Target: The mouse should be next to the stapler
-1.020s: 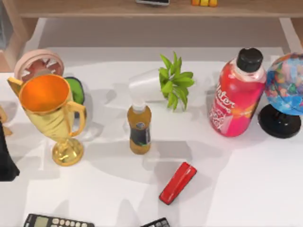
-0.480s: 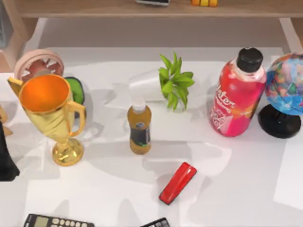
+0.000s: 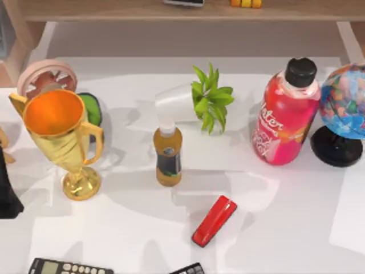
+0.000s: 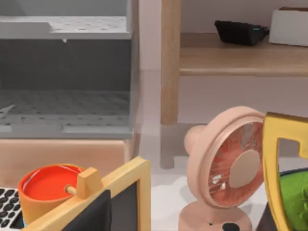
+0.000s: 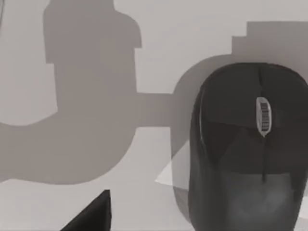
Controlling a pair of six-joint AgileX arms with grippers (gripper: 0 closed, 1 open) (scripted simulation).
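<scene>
White tabletop runs under a wooden shelf at the back, crowded with a gold trophy (image 3: 60,137), a small bottle (image 3: 168,155), a potted plant (image 3: 210,98), a big pink bottle (image 3: 285,114) and a globe (image 3: 345,108) along the far half. Toward the front edge, a little right of the middle, the stapler (image 3: 214,221) lies flat with its long axis on a slant, one end aimed at the front edge and the other up toward the back right corner. The mouse (image 5: 248,149) sits on bare white surface directly below the right arm's wrist camera, scroll wheel up, its long axis running away from the lens; I cannot place it on the tabletop from the overhead view. A dark wedge (image 5: 89,214) pokes into that same view, possibly part of the right gripper, but I cannot tell whether its fingers are wide or narrow. That arm looks by far the nearer one to the mouse and, to my eye, the one to take it straight down along its narrow width. Over at the left edge the left arm is looking at a pink fan (image 4: 226,178) and a small framed board (image 4: 96,202), well away from the job.
</scene>
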